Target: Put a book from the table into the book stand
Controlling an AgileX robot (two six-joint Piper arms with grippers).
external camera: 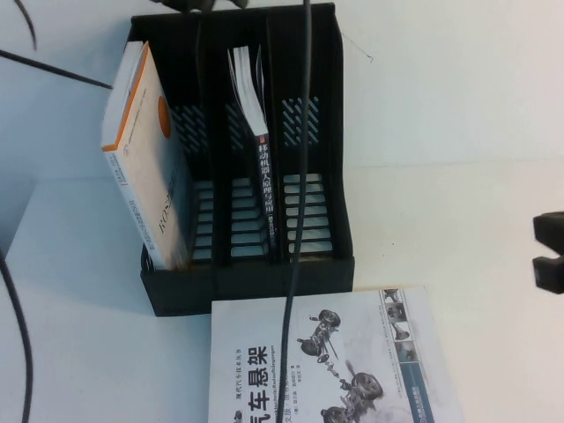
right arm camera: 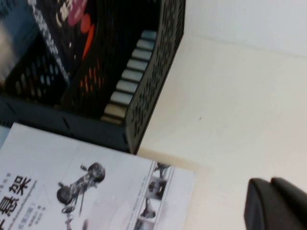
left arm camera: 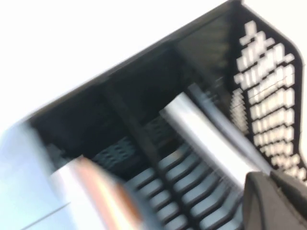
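Book (external camera: 264,167) upright in book stand (external camera: 247,282) middle slot. Right end effector (external camera: 551,251) well right of stand, fingers apart, empty. Left end effector (left arm camera: 276,201) above stand; fingers closed.

Dark book (external camera: 263,163) upright in book stand (external camera: 256,273) middle slot; right gripper (external camera: 551,251) at table (external camera: 458,123) edge.

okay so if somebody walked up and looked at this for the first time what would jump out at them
The black book stand at the table's middle dominates: a white-and-orange book leans in its left slot, and the dark book stands in its middle slot. Just in front of it a white car-suspension book lies flat. The right gripper sits at the table's right edge, while the left gripper just shows at the high view's top edge, above the stand.
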